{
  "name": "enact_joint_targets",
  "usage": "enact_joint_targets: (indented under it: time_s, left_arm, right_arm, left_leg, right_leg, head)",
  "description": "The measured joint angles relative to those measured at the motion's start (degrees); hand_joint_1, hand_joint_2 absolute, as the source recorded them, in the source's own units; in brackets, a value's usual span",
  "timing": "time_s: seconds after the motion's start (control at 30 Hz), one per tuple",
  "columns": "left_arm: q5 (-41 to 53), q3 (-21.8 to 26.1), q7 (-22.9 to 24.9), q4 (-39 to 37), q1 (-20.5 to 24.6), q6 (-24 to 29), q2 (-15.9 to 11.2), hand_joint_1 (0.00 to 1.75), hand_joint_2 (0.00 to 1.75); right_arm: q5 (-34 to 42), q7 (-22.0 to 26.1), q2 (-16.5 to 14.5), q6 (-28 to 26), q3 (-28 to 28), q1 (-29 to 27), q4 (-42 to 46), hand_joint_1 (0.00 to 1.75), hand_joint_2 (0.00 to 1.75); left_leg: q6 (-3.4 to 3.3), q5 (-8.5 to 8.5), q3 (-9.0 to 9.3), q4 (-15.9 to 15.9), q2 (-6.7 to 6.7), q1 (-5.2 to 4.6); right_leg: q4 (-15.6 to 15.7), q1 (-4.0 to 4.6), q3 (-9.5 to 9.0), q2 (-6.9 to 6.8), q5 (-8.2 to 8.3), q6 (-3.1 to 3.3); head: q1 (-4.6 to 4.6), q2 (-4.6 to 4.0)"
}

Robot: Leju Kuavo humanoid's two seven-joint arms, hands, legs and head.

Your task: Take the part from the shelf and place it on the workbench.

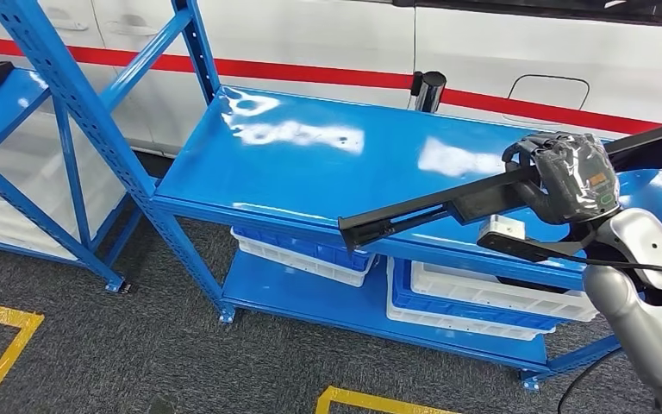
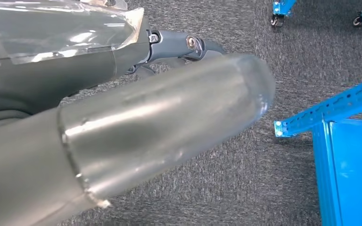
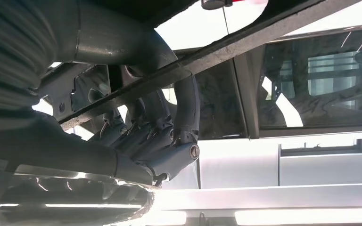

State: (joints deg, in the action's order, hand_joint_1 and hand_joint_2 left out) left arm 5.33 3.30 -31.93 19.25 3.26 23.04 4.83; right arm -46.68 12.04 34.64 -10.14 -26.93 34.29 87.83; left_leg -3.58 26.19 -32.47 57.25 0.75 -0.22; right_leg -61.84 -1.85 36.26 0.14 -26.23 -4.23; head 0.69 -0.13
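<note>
The right hand, wrapped in clear film, is grasping one long black part across its middle, with the fingers curling around the bar in the right wrist view. The part is hanging in the air above the 4 o'clock corner of the blue shelf, its blunt end pointing toward 8 o'clock and its thin end running off toward 2 o'clock. It is touching nothing but the hand.

The left hand is showing in the left wrist view over grey carpet; whether it is clenched or released I cannot tell, since most of it is hiding behind the grey cover.

Two blue racks are standing in the head view: the one under the part and a second rack at 9 o'clock. On the lower level, two stacks of blue and white bins are sitting side by side, as far as I can count. One white car with a red stripe is standing behind at 12 o'clock. Two yellow floor markings are lying along the near edge.
</note>
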Motion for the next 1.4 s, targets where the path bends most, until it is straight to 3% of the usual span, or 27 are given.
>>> enact_joint_targets:
  time_s: [0.07, 0.2, 0.27, 0.33, 0.37, 0.4, 0.43, 0.5, 0.57, 0.67, 0.73, 0.83, 0.87, 0.9, 0.97, 1.03, 1.07, 1.17, 1.23, 1.33, 1.37, 1.4]
  left_arm:
    - [0.01, 0.0, 0.0, -0.02, 0.06, -0.01, -0.03, 0.0, 0.0]
    - [0.02, -0.01, -0.01, -0.06, 0.09, -0.01, -0.04, 0.0, 0.0]
    - [0.04, -0.02, -0.01, -0.06, 0.16, -0.01, -0.03, 0.0, 0.0]
    - [0.06, -0.02, 0.09, -0.08, 0.16, -0.04, -0.02, 0.0, 0.0]
    - [0.07, -0.02, 0.17, -0.09, 0.14, -0.08, -0.02, 0.0, 0.0]
    - [0.08, -0.02, 0.26, -0.1, 0.14, -0.11, -0.02, 0.0, 0.0]
    - [0.1, -0.02, 0.31, -0.1, 0.16, -0.13, -0.03, 0.0, 0.0]
    - [0.2, -0.02, 0.34, -0.1, 0.27, -0.15, -0.15, 0.0, 0.0]
    - [0.42, -0.05, 0.31, -0.1, 0.47, -0.21, -0.32, 0.0, 0.0]
    - [0.54, -0.07, 0.3, -0.1, 0.59, -0.26, -0.44, 0.0, 0.0]
    - [0.51, -0.05, 0.25, -0.1, 0.66, -0.21, -0.44, 0.0, 0.0]
    - [0.51, -0.04, 0.18, -0.11, 0.69, -0.17, -0.45, 0.0, 0.0]
    - [0.51, -0.04, 0.16, -0.12, 0.65, -0.17, -0.44, 0.0, 0.0]
    - [0.51, -0.04, 0.16, -0.14, 0.62, -0.16, -0.43, 0.0, 0.0]
    - [0.51, -0.03, 0.13, -0.18, 0.61, -0.15, -0.43, 0.0, 0.0]
    - [0.48, -0.01, 0.04, -0.2, 0.62, -0.14, -0.48, 0.0, 0.0]
    - [0.45, 0.0, -0.03, -0.2, 0.61, -0.14, -0.5, 0.0, 0.0]
    - [0.34, 0.02, -0.16, -0.31, 0.45, -0.13, -0.6, 0.0, 0.0]
    - [0.28, 0.02, -0.18, -0.42, 0.36, -0.12, -0.62, 0.0, 0.0]
    - [0.23, 0.02, -0.2, -0.48, 0.29, -0.11, -0.61, 0.0, 0.0]
    - [0.22, 0.02, -0.19, -0.5, 0.22, -0.11, -0.62, 0.0, 0.0]
    - [0.21, 0.02, -0.19, -0.54, 0.16, -0.12, -0.61, 0.0, 0.0]
  right_arm:
    - [0.05, 0.08, -0.01, -0.02, 0.05, -0.06, -0.15, 1.52, 1.75]
    - [0.06, 0.2, -0.09, -0.04, 0.06, -0.21, -0.44, 1.52, 1.75]
    - [0.06, 0.22, -0.11, -0.05, 0.1, -0.18, -0.46, 1.52, 1.75]
    - [0.06, 0.22, -0.17, -0.05, 0.07, -0.2, -0.53, 1.52, 1.75]
    - [0.06, 0.22, -0.23, -0.04, 0.04, -0.23, -0.57, 1.52, 1.75]
    - [0.06, 0.24, -0.31, -0.04, 0.02, -0.24, -0.62, 1.52, 1.75]
    - [0.06, 0.27, -0.39, -0.03, 0.03, -0.25, -0.66, 1.52, 1.75]
    - [0.06, 0.34, -0.5, -0.03, 0.09, -0.2, -0.71, 1.52, 1.75]
    - [0.1, 0.44, -0.55, -0.03, 0.15, -0.09, -0.81, 1.52, 1.75]
    - [0.21, 0.74, -0.65, -0.08, 0.16, -0.04, -1.04, 1.52, 1.75]
    - [0.23, 0.99, -0.66, -0.09, 0.23, 0.25, -1.2, 1.52, 1.75]
    - [0.3, 1.25, -0.73, -0.08, 0.09, 0.7, -1.79, 1.52, 1.75]
    - [0.33, 1.33, -0.78, -0.07, -0.04, 0.68, -2.04, 1.52, 1.75]
    - [0.36, 1.4, -0.85, -0.05, -0.15, 0.64, -2.29, 1.52, 1.75]
    - [0.39, 1.43, -1.0, -0.05, -0.26, 0.73, -2.63, 1.52, 1.75]
    - [0.41, 1.44, -1.12, -0.04, -0.31, 1.06, -2.86, 1.52, 1.75]
    - [0.44, 1.45, -1.16, -0.03, -0.36, 1.23, -2.96, 1.52, 1.75]
    - [0.52, 1.51, -1.32, -0.03, -0.53, 1.36, -3.32, 1.52, 1.75]
    - [0.54, 1.57, -1.47, -0.03, -0.59, 1.48, -3.48, 1.52, 1.75]
    - [0.54, 1.58, -1.66, -0.03, -0.63, 1.62, -3.6, 1.52, 1.75]
    - [0.54, 1.58, -1.7, -0.03, -0.66, 1.6, -3.67, 1.52, 1.75]
    - [0.55, 1.58, -1.74, -0.03, -0.69, 1.59, -3.74, 1.52, 1.75]
  left_leg:
    - [0.78, 0.36, -0.39, 0.67, 0.17, -0.12]
    - [1.85, 1.28, -1.1, 1.95, 0.15, 0.09]
    - [2.57, 4.35, -3.41, 7.02, -0.26, 0.31]
    - [2.93, 7.57, -7.09, 14.56, -0.51, 0.43]
    - [2.9, 8.06, -8.3, 16.86, -0.55, 0.44]
    - [2.69, 7.38, -8.47, 16.95, -0.56, 0.41]
    - [2.28, 5.71, -7.41, 14.65, -0.55, 0.34]
    - [0.96, 1.95, -3.4, 6.7, -0.57, -0.02]
    - [0.01, 0.46, -0.94, 1.76, -0.81, -0.56]
    - [-0.29, -0.14, -0.58, 0.45, -0.98, -0.73]
    - [-0.58, -1.2, -0.27, -0.9, -1.03, -0.41]
    - [-0.8, -1.91, -0.55, -1.47, -1.05, -0.36]
    - [-0.75, -1.95, -0.71, -1.39, -1.03, -0.39]
    - [-0.71, -1.98, -0.85, -1.23, -0.99, -0.39]
    - [-0.54, -1.92, -1.14, -0.64, -0.89, -0.32]
    - [-0.11, -1.69, -1.7, 0.27, -0.78, -0.43]
    - [0.16, -1.64, -2.06, 0.67, -0.71, -0.55]
    - [0.88, -1.83, -2.76, 1.16, -0.53, -0.7]
    - [1.56, -0.12, -3.58, 2.98, -0.41, -0.49]
    - [2.71, 6.28, -7.46, 12.87, -0.46, 0.12]
    - [2.91, 7.67, -8.54, 15.93, -0.51, 0.29]
    - [2.99, 8.04, -8.72, 17.23, -0.53, 0.41]
  right_leg:
    - [3.93, 0.11, -2.17, 0.26, 0.86, 0.52]
    - [3.77, 0.07, -2.06, 0.39, 0.97, 2.03]
    - [3.82, -0.02, -2.09, 0.29, 1.02, 2.62]
    - [3.81, 0.2, -2.03, 0.2, 1.0, 2.95]
    - [3.81, 0.33, -2.01, 0.18, 1.01, 3.02]
    - [3.81, 0.49, -2.01, 0.17, 1.01, 3.08]
    - [3.82, 0.67, -2.05, 0.19, 1.03, 3.1]
    - [3.86, 0.98, -2.14, 0.21, 1.1, 3.18]
    - [3.9, 1.1, -2.1, 0.14, 1.21, 3.16]
    - [4.06, 1.22, -1.93, -0.17, 1.43, 2.62]
    - [2.11, 1.44, -0.81, -0.25, 0.12, 2.54]
    - [-8.08, 1.24, 3.63, -0.22, -4.69, 2.83]
    - [-10.67, 1.16, 4.62, -0.22, -5.54, 2.6]
    - [-11.24, 1.05, 4.6, -0.23, -5.51, 2.17]
    - [-5.79, 0.7, 1.39, -0.26, -3.19, 1.0]
    - [1.36, 0.51, -2.4, -0.19, -1.09, 0.57]
    - [3.2, 0.55, -3.29, -0.09, -0.59, 0.78]
    - [3.62, 0.6, -3.22, 0.07, -0.04, 1.89]
    - [3.72, 0.2, -2.98, -0.02, 0.4, 2.66]
    - [3.76, 0.13, -2.13, -0.18, 1.06, 3.62]
    - [3.75, 0.17, -1.8, -0.21, 1.28, 3.77]
    - [3.75, 0.18, -1.49, -0.21, 1.51, 3.82]
  head:
    - [0.01, 0.0]
    - [0.07, 0.0]
    - [0.15, 0.0]
    - [0.17, 0.0]
    - [0.18, 0.0]
    - [0.18, 0.0]
    - [0.18, 0.0]
    - [0.12, 0.0]
    - [0.12, 0.0]
    - [0.19, 0.0]
    - [0.08, 0.0]
    - [-0.05, 0.0]
    - [-0.04, 0.0]
    - [-0.04, 0.0]
    - [-0.04, 0.0]
    - [-0.06, 0.0]
    - [-0.04, 0.0]
    - [0.04, 0.0]
    - [0.21, 0.0]
    - [0.53, 0.0]
    - [0.53, 0.0]
    - [0.54, 0.0]
